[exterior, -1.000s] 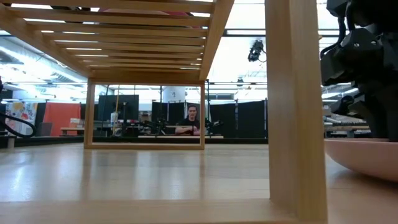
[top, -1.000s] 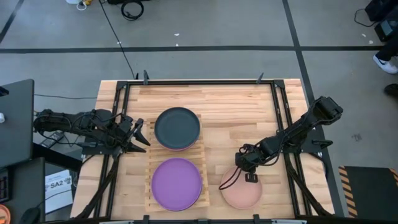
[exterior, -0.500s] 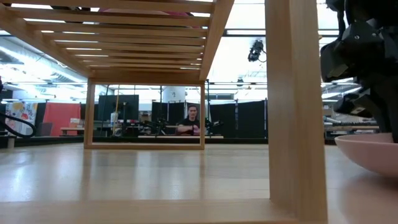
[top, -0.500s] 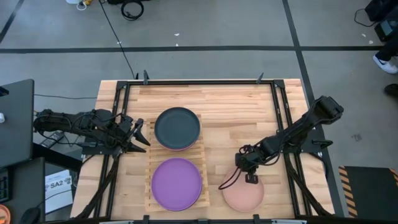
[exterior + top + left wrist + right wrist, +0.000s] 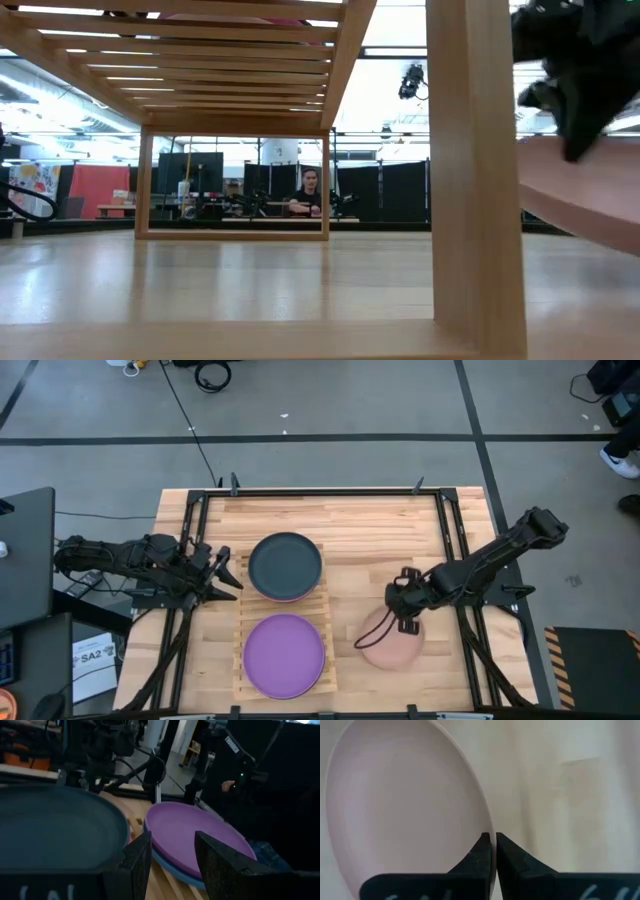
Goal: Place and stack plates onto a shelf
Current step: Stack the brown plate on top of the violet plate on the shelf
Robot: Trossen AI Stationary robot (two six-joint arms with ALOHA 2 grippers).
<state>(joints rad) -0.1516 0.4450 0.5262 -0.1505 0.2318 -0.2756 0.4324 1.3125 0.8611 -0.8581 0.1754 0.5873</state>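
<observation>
**Desk:** Shelf (image 5: 283, 622) first, please — what sits where?

**Photographer:** Shelf is a pale rack of parallel wooden slats, standing mid-table on the larger plank tabletop (image 5: 370, 530). A dark grey plate (image 5: 285, 564) rests on its far half and a purple plate (image 5: 284, 655) on its near half; the left wrist view shows another plate's edge under the purple one. All are round, matte and shallow-rimmed.

**Desk:** And the plate in play?

**Photographer:** Salmon pink plate (image 5: 392, 647), right of the shelf near the table's front edge. The right gripper (image 5: 408, 622) is clenched on its rim, fingers (image 5: 484, 851) pinching the thin lip edge-on. In the low view the plate (image 5: 585, 200) looks tilted and off the wood.

**Desk:** Left arm?

**Photographer:** Waiting at the shelf's left side, left gripper (image 5: 222, 576) unclenched and holding nothing.

**Desk:** What does the step call for?

**Photographer:** My read: a rim pinch on a smooth plate can pivot, so lift slowly, level it, clear the shelf's edge, then lower it centred on one of the stacks before letting go.
</observation>
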